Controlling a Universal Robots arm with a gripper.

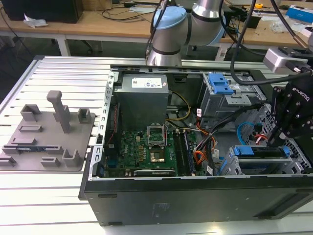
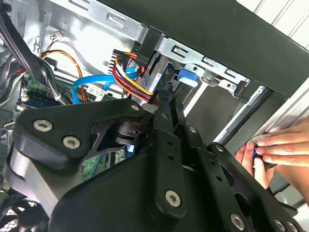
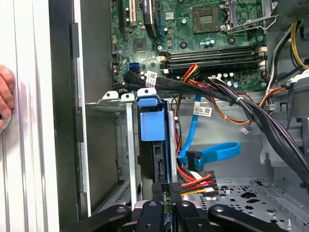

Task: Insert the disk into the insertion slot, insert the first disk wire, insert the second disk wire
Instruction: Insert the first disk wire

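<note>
Fingers [image 3: 161, 195] on first disk wire [image 3: 198, 180], plug [image 3: 176, 187] twd disk [image 3: 152, 121]

Disk [image 3: 153, 121] in insertion slot [image 3: 130, 150]; first disk wire [image 3: 198, 181], second disk wire [image 3: 217, 152] alongside.

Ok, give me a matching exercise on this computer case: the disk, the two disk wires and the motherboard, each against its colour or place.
1. disk
2. first disk wire
3. second disk wire
4. motherboard

a. green
b. light-blue loop
c. blue-framed, in the insertion slot
d. red and orange, black plug

Pairs: 1-c, 2-d, 3-b, 4-a
</note>
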